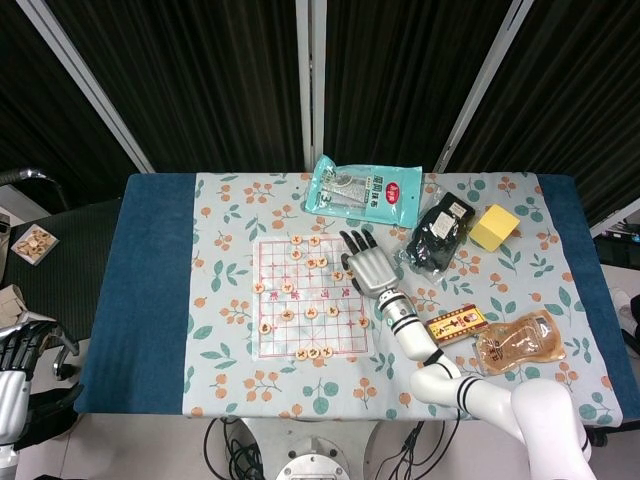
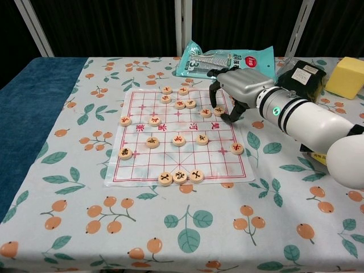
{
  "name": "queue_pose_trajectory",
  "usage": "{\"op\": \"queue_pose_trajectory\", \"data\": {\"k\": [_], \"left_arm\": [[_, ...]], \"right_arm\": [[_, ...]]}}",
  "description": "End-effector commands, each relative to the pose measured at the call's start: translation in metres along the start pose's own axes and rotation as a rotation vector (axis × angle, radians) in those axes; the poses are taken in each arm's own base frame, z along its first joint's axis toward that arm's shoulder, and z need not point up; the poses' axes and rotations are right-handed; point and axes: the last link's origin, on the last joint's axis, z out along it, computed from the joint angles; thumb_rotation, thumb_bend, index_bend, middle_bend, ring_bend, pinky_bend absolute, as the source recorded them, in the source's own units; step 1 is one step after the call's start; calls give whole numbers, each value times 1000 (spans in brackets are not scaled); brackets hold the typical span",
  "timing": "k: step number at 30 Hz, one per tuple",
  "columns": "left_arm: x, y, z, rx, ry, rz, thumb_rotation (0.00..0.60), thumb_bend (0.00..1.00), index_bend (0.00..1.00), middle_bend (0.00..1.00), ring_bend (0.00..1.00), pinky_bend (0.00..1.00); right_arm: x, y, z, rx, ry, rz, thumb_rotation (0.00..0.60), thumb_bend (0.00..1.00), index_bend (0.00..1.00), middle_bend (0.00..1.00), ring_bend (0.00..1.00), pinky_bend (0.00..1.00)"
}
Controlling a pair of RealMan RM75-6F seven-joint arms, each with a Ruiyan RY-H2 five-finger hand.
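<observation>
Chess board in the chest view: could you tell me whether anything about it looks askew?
Yes. The chess board lies slightly rotated against the table edge, and its pieces sit scattered unevenly.

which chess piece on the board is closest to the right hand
The chess piece at the board's right edge, directly under the right hand's curled fingers. The other pieces lie further left or nearer the camera.

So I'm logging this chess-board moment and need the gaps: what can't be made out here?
- Right hand: its fingers hide part of the board edge in both views; contact with the piece can't be told.
- Left hand: cut by the head view's corner, absent from the chest view.
- Piece characters: too small in the head view.
</observation>
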Motion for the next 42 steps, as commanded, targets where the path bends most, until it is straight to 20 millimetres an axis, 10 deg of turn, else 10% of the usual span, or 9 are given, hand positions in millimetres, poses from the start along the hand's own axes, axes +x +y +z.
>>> {"op": "queue_pose_trajectory", "data": {"k": [1, 12, 29, 34, 42], "left_arm": [[0, -1, 0, 1, 0, -3, 600, 111, 94, 69, 0, 51], [3, -3, -1, 5, 8, -16, 600, 111, 95, 69, 0, 51], [3, -3, -2, 6, 7, -15, 600, 112, 101, 69, 0, 51], [2, -2, -1, 1, -5, 1, 600, 112, 101, 69, 0, 51], [2, 5, 4, -29, -5, 56, 600, 124, 100, 69, 0, 48]], "right_arm": [[-1, -1, 1, -1, -1, -3, 600, 281, 538, 39, 0, 0], [-1, -5, 5, 1, -2, 11, 600, 281, 526, 38, 0, 0], [23, 11, -12, 12, 78, 47, 600, 264, 163, 16, 0, 0], [58, 44, -61, 6, 207, 73, 600, 254, 92, 9, 0, 0], [73, 124, -204, -202, 198, 41, 600, 233, 0, 0, 0, 0]]}}
